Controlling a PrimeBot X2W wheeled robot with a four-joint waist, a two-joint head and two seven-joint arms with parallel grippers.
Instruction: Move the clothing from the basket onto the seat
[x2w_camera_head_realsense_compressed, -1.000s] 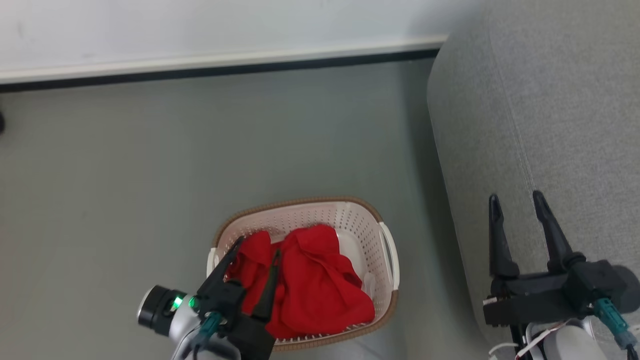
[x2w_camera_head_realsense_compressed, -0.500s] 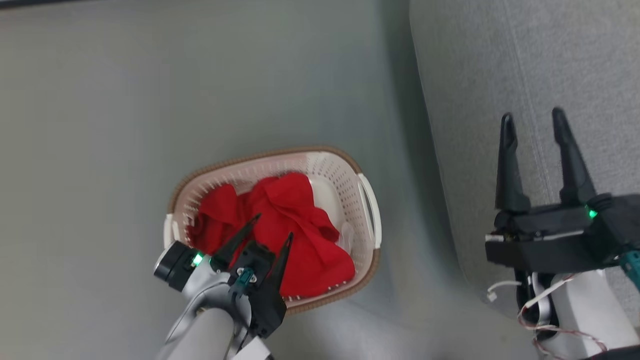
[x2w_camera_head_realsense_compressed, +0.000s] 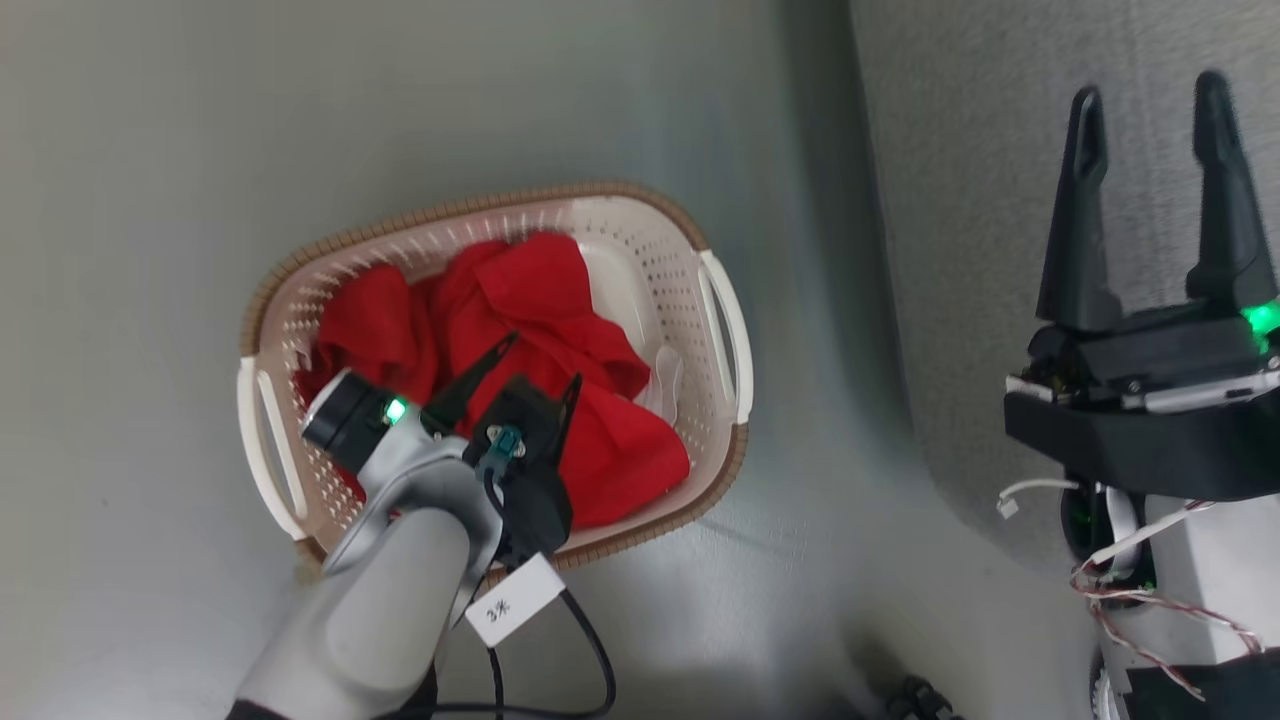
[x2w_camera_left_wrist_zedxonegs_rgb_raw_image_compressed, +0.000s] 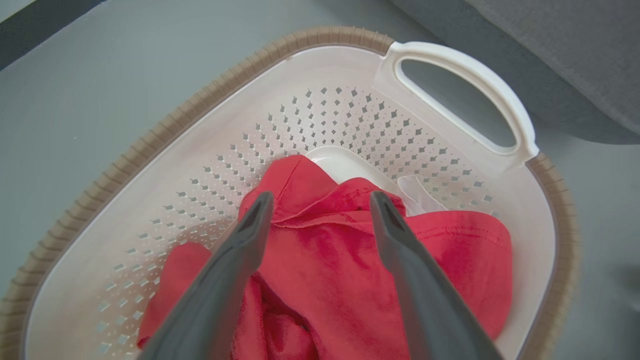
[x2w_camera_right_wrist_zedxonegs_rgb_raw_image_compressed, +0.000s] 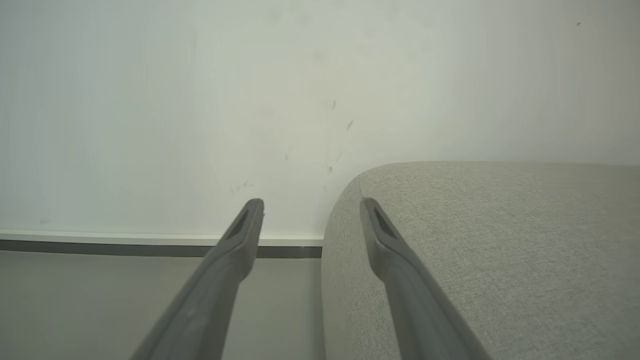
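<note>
1. Hovering low inside the basket's rim, the left gripper (x2w_camera_head_realsense_compressed: 543, 360) has its two dark fingers spread with nothing between them. Whether the tips touch cloth cannot be told.
2. Directly beneath and just ahead of those fingertips lies the clothing (x2w_camera_left_wrist_zedxonegs_rgb_raw_image_compressed: 325, 260), a bunched bright-red heap, all of it inside the basket (x2w_camera_left_wrist_zedxonegs_rgb_raw_image_compressed: 200, 112).
3. Progress, as a judgement: nothing has been moved. The grasp is not yet made, and lifting, carrying and laying down each garment are all left to do.
4. Off to this gripper's right, well apart, the right gripper (x2w_camera_head_realsense_compressed: 1148, 90) is held above the edge of the seat (x2w_camera_head_realsense_compressed: 960, 200), fingers spread and empty.
5. Looking along the left fingers, the wrist camera adds a scrap of white fabric (x2w_camera_left_wrist_zedxonegs_rgb_raw_image_compressed: 420, 195) just past the right fingertip, then the perforated wall and one handle (x2w_camera_left_wrist_zedxonegs_rgb_raw_image_compressed: 465, 100) beyond. From the head, both handles show, and the basket stands on the floor (x2w_camera_head_realsense_compressed: 150, 200) beside the seat.
6. Farthest off, the right wrist camera alone gives the seat's rounded corner, carrying no red cloth, with the baseboard (x2w_camera_right_wrist_zedxonegs_rgb_raw_image_compressed: 125, 242) and pale wall (x2w_camera_right_wrist_zedxonegs_rgb_raw_image_compressed: 200, 100) behind.
</note>
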